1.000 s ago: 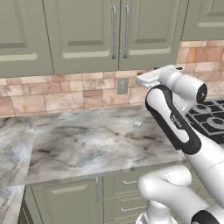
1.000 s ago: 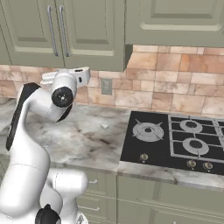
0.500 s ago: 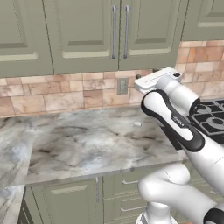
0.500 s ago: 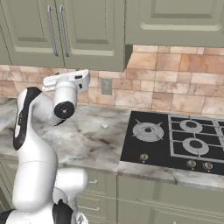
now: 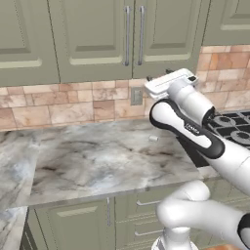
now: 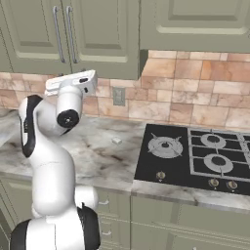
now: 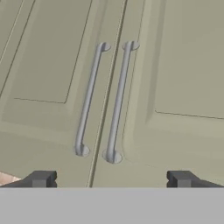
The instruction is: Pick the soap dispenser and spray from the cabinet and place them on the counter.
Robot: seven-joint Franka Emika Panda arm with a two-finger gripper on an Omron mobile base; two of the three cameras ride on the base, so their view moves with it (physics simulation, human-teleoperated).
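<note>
Hand view: tool spread wide, empty, aimed at the two metal bar handles of the olive-green paneled wall cabinet, frame centre. Doors shut, so soap dispenser and spray are hidden; marble counter carries neither. Everything left: open, pick, place.

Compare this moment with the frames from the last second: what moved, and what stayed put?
The hand swung left and slightly up toward the cabinet, now facing its two bar handles. It took hold of nothing; jaws stayed open. Cabinet doors stayed shut, and the counter is unchanged.
</note>
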